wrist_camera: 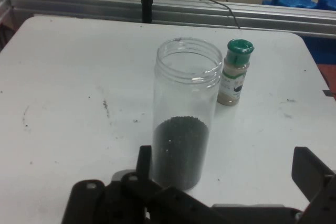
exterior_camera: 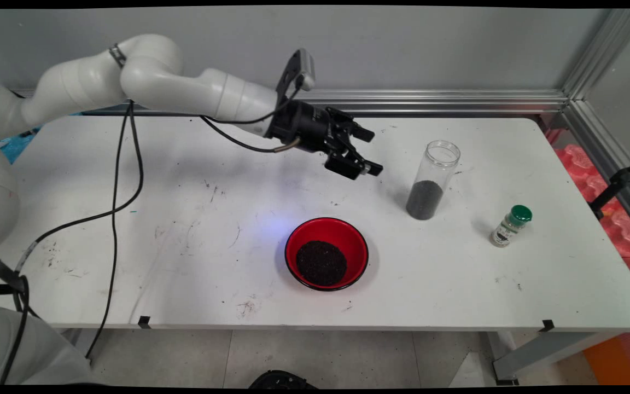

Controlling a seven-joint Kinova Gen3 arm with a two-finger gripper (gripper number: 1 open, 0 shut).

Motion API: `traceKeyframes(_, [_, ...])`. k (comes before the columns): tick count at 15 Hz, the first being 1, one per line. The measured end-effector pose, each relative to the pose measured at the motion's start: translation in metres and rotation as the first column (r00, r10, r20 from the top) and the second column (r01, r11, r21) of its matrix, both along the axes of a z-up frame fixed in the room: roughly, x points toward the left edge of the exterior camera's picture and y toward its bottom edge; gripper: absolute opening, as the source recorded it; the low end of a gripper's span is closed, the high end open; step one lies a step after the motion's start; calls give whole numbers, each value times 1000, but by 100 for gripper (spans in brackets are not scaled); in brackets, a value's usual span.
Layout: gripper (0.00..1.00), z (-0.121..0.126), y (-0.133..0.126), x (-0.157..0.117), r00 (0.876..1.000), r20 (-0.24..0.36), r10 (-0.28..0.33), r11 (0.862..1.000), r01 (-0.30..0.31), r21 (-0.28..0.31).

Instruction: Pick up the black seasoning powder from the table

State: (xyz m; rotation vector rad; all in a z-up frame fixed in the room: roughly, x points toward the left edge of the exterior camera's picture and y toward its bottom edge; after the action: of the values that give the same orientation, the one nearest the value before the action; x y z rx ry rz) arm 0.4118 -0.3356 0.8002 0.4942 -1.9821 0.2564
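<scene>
Over the table's middle: I have the gripper [exterior_camera: 368,152] hanging above the white table [exterior_camera: 129,262], its fingers spread apart and clamped on nothing, pointing toward the jar [exterior_camera: 431,180].
Jar: tall, clear, open-topped and upright, with dark grains filling its lower part; in the hand view the jar [wrist_camera: 184,114] sits between my two fingers [wrist_camera: 310,174] but beyond them, not touching.
Risk, tipping: I judge the jar tall and slim in shape; a finger clipping its side or rim could knock it over and spill grains across the table.
Risk, slipping: smooth clear walls may slide in a loose grip, I reckon.
Bottle: a small spice bottle [exterior_camera: 509,226] with a green cap stands beyond the jar, near it in the hand view [wrist_camera: 234,72]; a toppling jar might strike it.
Bowl: a red bowl [exterior_camera: 326,253] holding dark grains rests nearer the front edge, well apart from the gripper.
Path: nothing stands between gripper and jar.
Cables: black cables [exterior_camera: 115,208] hang from the arm, left of everything.
</scene>
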Motion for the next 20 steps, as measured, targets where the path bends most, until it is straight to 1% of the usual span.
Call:
traceKeyframes(11, [100,-33,-21,-35,1000,2,-2,1000,2,10])
traceKeyframes(20, [100,-61,-38,-58,1000,21,-10,1000,10,10])
